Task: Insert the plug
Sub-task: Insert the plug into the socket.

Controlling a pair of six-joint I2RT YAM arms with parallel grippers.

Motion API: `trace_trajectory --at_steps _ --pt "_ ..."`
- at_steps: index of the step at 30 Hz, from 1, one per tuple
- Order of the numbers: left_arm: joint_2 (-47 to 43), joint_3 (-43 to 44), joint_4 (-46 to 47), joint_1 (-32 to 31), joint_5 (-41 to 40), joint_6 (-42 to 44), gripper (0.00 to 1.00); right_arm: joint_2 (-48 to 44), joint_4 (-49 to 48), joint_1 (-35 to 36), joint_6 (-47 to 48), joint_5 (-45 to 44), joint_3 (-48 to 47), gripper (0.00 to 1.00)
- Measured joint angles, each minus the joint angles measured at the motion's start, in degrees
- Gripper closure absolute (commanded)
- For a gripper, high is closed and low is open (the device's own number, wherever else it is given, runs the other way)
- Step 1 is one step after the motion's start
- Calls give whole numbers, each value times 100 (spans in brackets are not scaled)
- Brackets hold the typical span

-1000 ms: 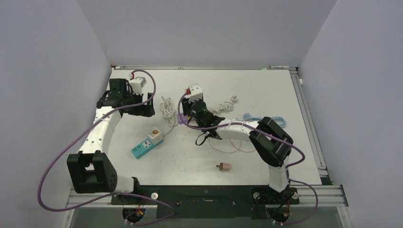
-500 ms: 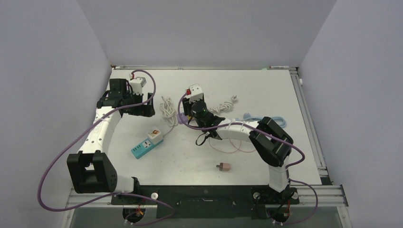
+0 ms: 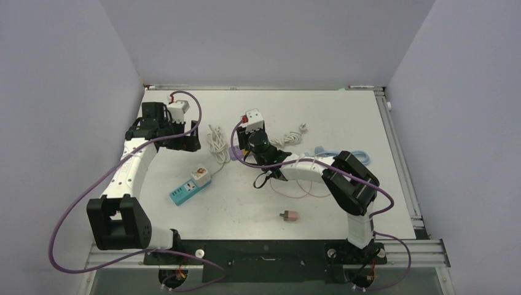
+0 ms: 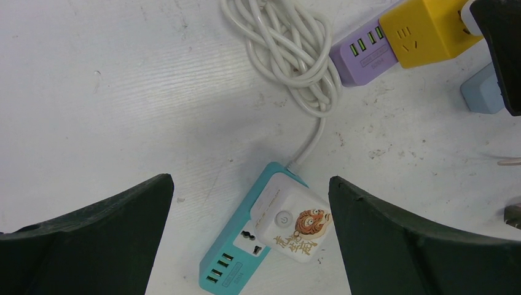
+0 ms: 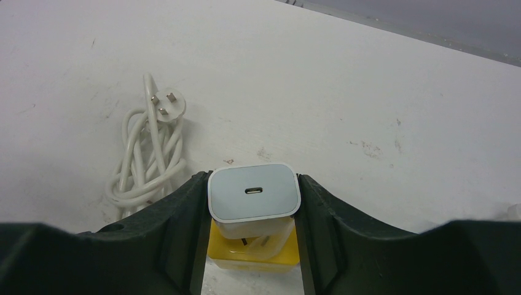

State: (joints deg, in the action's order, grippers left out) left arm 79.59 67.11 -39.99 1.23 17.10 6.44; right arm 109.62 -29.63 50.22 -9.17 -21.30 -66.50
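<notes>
Now, the left gripper [image 4: 249,181] is hanging spread wide and empty, with the teal power strip [image 4: 233,264] lying on the table near it. Over on the right, the right gripper [image 5: 252,184] is clamping the white charger plug [image 5: 254,192] on both sides, the yellow socket cube [image 5: 255,257] sitting just below it. It's looking like the seating step: the gripper tilted well over and holding almost still.

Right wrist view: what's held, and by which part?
Right gripper clamps the white charger by its two opposite sides, over the yellow socket block. Left gripper holds nothing.
</notes>
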Motion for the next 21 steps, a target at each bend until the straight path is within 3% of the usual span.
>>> trace_trajectory --at_steps 21 --pt "4 -24 22 0 52 -22 4 59 -116 -57 13 -20 0 95"
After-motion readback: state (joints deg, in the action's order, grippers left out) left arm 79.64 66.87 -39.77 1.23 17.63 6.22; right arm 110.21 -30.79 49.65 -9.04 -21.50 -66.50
